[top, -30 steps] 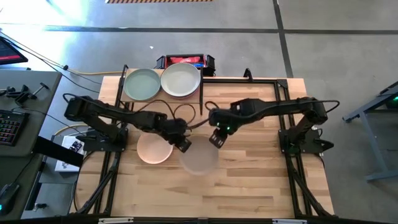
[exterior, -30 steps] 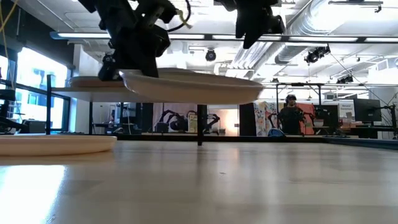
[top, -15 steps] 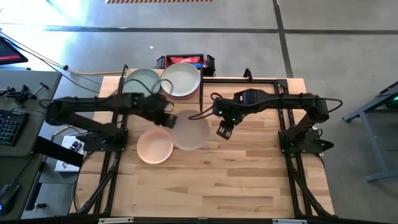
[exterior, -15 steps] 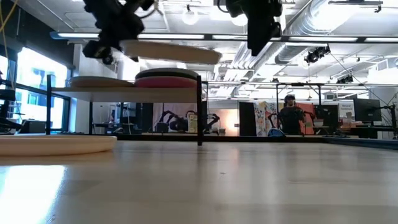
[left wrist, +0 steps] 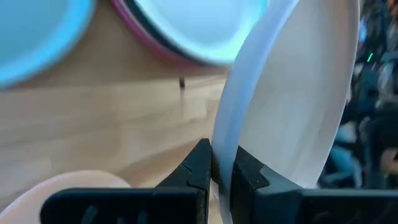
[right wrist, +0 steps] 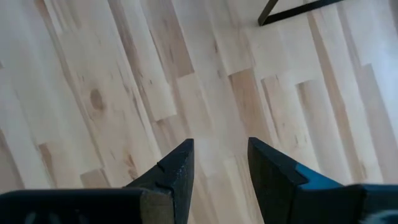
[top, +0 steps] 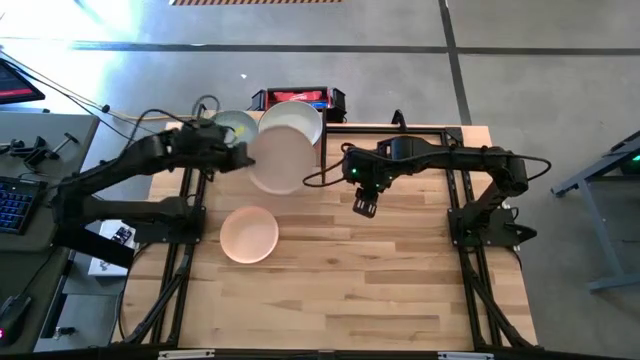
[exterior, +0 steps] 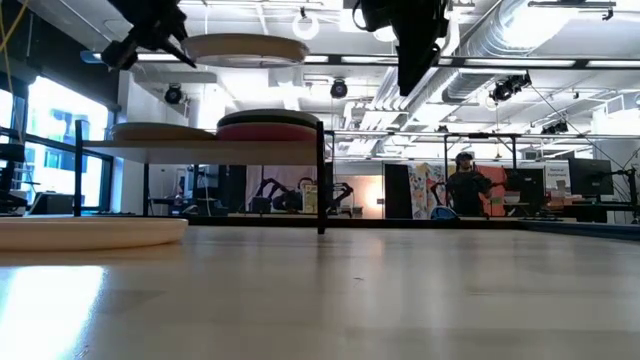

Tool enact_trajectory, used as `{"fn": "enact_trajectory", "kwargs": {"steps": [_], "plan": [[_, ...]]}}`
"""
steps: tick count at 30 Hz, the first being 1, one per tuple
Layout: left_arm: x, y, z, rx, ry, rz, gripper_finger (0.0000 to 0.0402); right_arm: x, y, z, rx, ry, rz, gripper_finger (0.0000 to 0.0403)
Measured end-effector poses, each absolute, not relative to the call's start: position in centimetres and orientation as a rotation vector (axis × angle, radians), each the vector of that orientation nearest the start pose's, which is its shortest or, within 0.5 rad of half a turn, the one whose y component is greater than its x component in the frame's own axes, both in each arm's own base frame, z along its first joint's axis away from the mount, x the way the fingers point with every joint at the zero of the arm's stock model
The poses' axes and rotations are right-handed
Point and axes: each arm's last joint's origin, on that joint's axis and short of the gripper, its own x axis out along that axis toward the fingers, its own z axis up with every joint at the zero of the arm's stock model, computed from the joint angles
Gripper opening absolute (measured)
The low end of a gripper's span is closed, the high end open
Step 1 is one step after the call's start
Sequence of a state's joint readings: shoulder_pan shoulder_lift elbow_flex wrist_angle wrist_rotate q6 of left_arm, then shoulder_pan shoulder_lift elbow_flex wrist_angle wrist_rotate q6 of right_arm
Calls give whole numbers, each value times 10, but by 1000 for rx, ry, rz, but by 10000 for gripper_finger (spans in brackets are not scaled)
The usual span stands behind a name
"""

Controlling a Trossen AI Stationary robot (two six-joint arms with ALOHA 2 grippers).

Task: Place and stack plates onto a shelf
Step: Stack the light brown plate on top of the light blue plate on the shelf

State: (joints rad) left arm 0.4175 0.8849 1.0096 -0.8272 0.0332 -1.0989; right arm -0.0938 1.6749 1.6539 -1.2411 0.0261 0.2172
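Observation:
My left gripper [top: 237, 157] is shut on a pale beige plate [top: 281, 160], which hangs high over the near edge of the shelf [exterior: 200, 144]. On the shelf lie a sage green plate [top: 228, 124] and a stack topped by an off-white plate [top: 295, 118], with charcoal and pink plates under it [exterior: 268, 126]. A peach plate [top: 248, 234] lies flat on the tabletop. My right gripper [top: 364, 205] hangs open over bare wood, right of the held plate, with nothing between its fingers [right wrist: 180, 168]. My left gripper pinches the beige plate's rim [left wrist: 222, 140] on the plate's left side, one finger on each face [left wrist: 200, 163]. The fingers come from the table's left, slanting down. The plate is lifted clear and about level [exterior: 245, 47], above the plates on the shelf.
The shelf's thin dark upright [exterior: 322, 175] stands at its right end. A red and black box [top: 297, 97] sits behind the shelf. Dark frame rails [top: 440, 130] run along the table's far right. Bare wood spreads across the near half [top: 350, 290].
My left gripper has carried the beige plate from low over the table's middle up and toward the far left, to above the shelf, turning as it went; the plate stays about level. My right gripper has drawn a little toward the far right and rolled.

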Motion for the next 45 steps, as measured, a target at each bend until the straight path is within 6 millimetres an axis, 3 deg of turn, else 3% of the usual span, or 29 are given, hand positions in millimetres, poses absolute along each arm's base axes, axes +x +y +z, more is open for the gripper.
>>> {"fn": "enact_trajectory", "kwargs": {"steps": [5, 18, 24, 36, 45], "plan": [[130, 72, 341, -1225, 305, 823, 17, 321, -35, 329, 194, 1250, -220, 128], [84, 79, 338, -1306, 79, 1299, 17, 321, -37, 329, 114, 1256, -163, 128], [71, 78, 332, -1372, 61, 1442, 17, 321, -37, 329, 114, 1254, -163, 128], [60, 87, 330, -1380, 8, 1586, 17, 321, -37, 329, 137, 1252, -179, 128], [72, 102, 321, -1411, 112, 1608, 17, 322, -37, 329, 167, 1243, -201, 128]]}}
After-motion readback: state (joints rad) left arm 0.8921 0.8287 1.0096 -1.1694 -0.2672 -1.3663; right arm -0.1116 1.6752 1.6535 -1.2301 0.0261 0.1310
